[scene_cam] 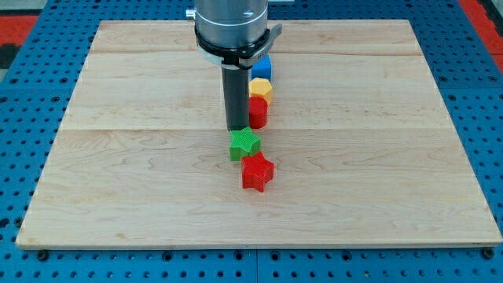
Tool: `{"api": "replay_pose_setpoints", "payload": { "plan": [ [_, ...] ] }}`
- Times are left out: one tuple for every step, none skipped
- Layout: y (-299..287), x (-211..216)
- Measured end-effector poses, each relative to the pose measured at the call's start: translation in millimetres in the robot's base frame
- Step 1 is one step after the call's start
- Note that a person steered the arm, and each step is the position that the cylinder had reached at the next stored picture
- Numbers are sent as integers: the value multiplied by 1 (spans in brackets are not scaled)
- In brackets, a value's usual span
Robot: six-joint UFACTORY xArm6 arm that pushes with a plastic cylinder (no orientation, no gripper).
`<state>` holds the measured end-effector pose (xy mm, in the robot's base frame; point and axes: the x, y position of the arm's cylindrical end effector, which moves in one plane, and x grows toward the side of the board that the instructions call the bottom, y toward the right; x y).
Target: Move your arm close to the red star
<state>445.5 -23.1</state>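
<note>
The red star (pixel 257 171) lies near the middle of the wooden counter (pixel 118 181), a little toward the view's bottom. Touching it at about its 11 o'clock is a green star (pixel 244 143). My tip (pixel 236 129) stands just at the green star's 11 o'clock edge, touching it or nearly so; I cannot tell which. That puts the tip at roughly 11 o'clock of the red star, near it but with the green star between them.

The dark rod rises straight from the tip to a grey round mount (pixel 233 27) at the view's top. This arm carries no hand, so there is nothing to be apart, together or clamped; the rod's end holds nothing.

At about 2 o'clock of the tip, just beside the rod, stands a red cylinder (pixel 258 111). At the cylinder's 12 o'clock, touching it, sits a yellow block (pixel 261 88) that looks hexagonal. At 12 o'clock again from that is a blue block (pixel 262 67), partly hidden by the mount, so its shape is unclear.

The five blocks form a short line running from 12 to 6 o'clock down the counter's middle. The counter rests on a blue pegboard (pixel 31 102).
</note>
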Motion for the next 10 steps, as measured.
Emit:
{"api": "replay_pose_setpoints", "payload": {
  "plan": [
    [-29, 0],
    [-86, 0],
    [-84, 37],
    [-81, 56],
    [-74, 45],
    [-57, 45],
    [-38, 45],
    [-26, 45],
    [-24, 45],
    [-24, 45]
  ]
}}
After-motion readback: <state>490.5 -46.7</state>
